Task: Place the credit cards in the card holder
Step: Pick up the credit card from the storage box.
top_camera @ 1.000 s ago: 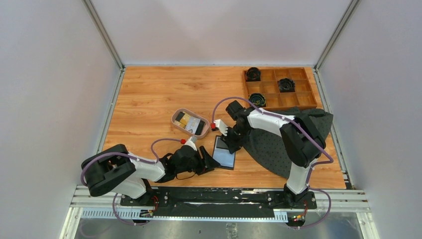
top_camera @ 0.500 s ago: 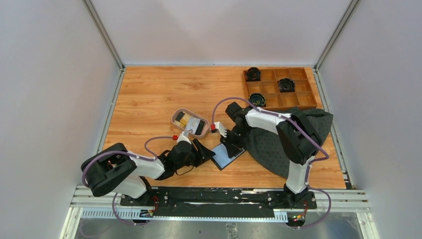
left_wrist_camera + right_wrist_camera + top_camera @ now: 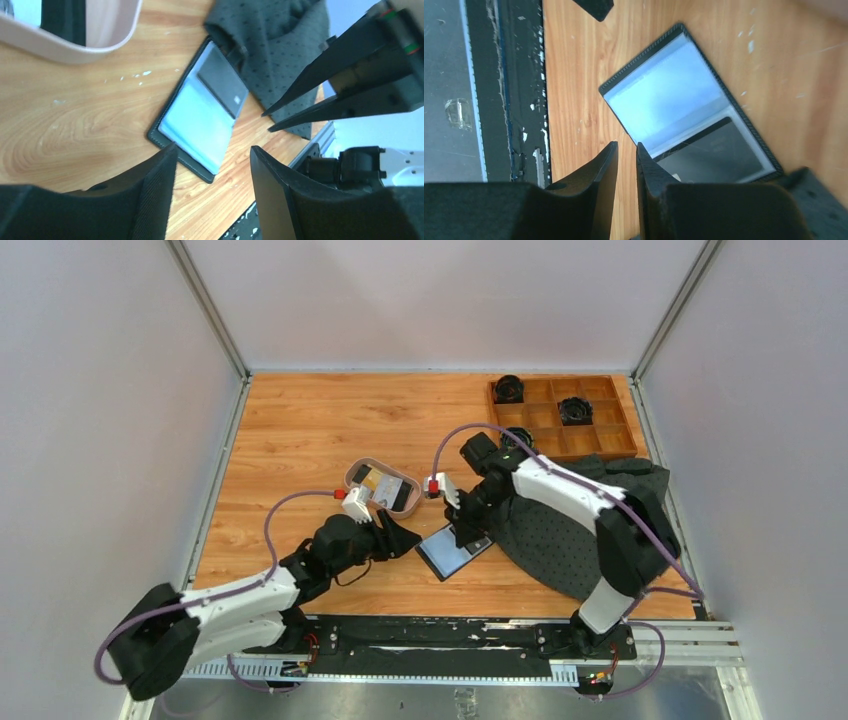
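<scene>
A wooden table (image 3: 300, 430) is seen from above, with a dark dotted cloth (image 3: 560, 540) spread on its right side and a wooden box (image 3: 590, 425) of compartments set at the far right corner. Near the middle an oval tray (image 3: 350, 478) is placed, and the credit cards (image 3: 385, 487) are held in it, gold, white and black side by side. The card holder (image 3: 452, 552) is laid open and flat on the wood, just right of the tray's near end, its far edge touching the cloth's border. In the wrist views its pale clear pockets are shown, and a dark rectangle that looks like a card is seen in the pocket nearest the cloth. The left gripper (image 3: 400, 538) is held low between tray and card holder, its fingers spread wide and nothing is gripped. The right gripper (image 3: 470, 530) is poised at the card holder's cloth-side end; its fingers (image 3: 599, 175) are drawn almost together, with only a slit left between them and nothing in it. The holder is not touched by them.
</scene>
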